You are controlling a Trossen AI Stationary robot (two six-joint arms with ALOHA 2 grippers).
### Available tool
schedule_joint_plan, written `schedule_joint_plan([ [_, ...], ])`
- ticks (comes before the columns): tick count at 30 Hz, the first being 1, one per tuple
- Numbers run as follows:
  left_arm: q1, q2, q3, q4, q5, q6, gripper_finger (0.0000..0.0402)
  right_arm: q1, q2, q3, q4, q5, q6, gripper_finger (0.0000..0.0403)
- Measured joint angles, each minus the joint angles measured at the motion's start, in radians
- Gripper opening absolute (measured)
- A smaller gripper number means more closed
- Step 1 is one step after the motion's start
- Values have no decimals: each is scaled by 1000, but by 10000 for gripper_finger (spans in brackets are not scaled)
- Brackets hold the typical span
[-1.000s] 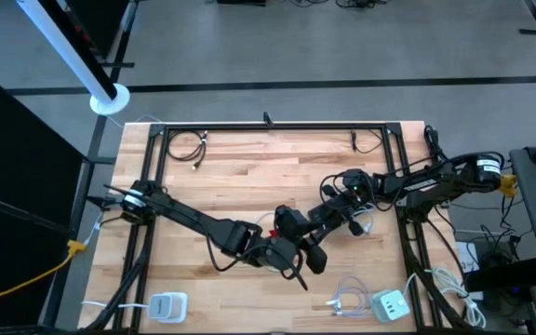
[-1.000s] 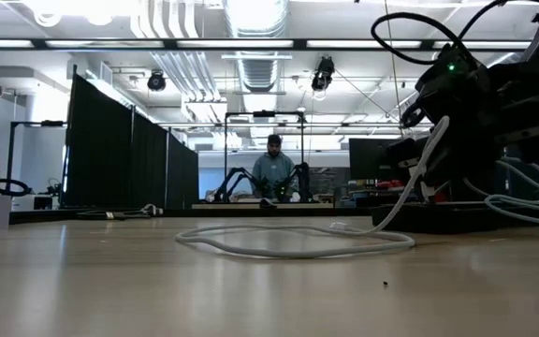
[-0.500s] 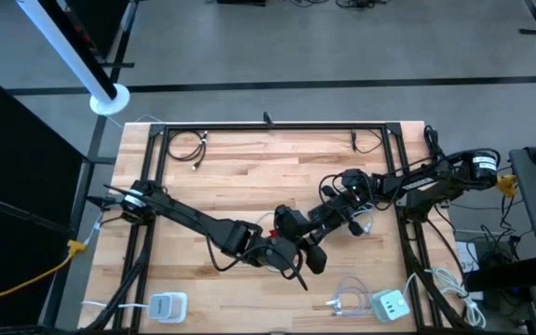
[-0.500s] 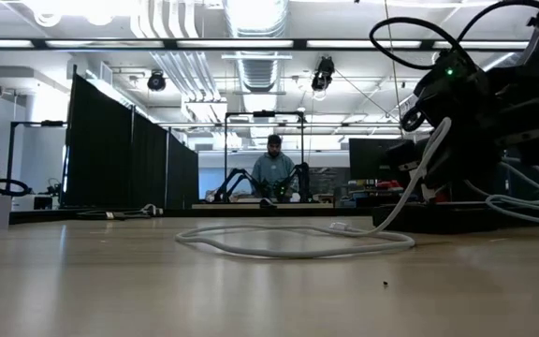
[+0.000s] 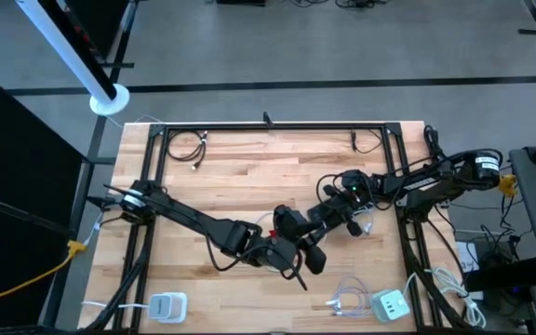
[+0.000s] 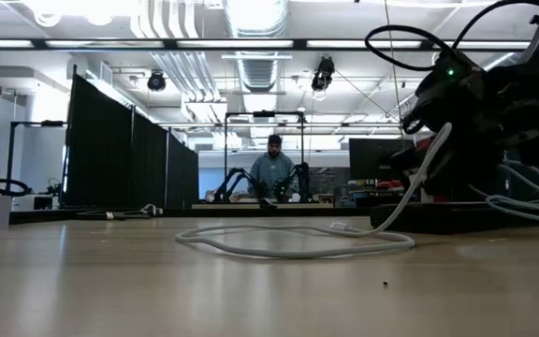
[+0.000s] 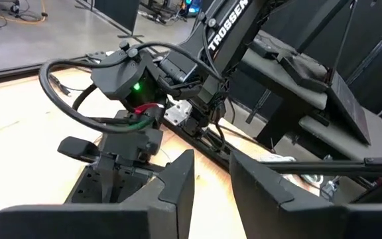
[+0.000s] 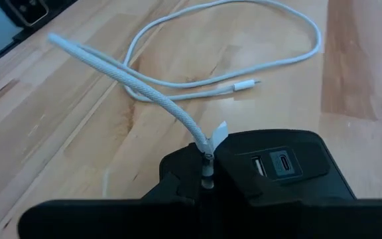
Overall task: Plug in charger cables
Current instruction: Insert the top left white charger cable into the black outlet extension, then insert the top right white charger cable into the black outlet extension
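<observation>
White cable (image 8: 178,106) pinched in closed right gripper (image 8: 206,174), seen by its wrist and low views; left gripper's (image 7: 211,182) hold unclear

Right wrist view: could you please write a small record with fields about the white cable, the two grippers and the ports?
cable: white, braided, looping over the table
held end: clamped in the right gripper
free end: small plug lying flat on the wood
ports: two, on a black block right beside the right gripper
plugged in: not yet, both ports look empty
left gripper: close to the right arm, mid table
</observation>
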Motion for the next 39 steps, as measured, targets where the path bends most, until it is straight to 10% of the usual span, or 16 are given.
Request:
schedule_joint_plan([
  [8, -21, -91, 0, -183, 0, -3, 69, 1, -16, 52, -60, 56, 86, 17],
  [24, -103, -192, 0, -370, -26, 53, 65, 9, -19, 472, -783, 242, 14, 252],
  [39, -94, -255, -1, -559, -47, 244, 64, 13, -21, 888, -1541, 404, 401, 253],
])
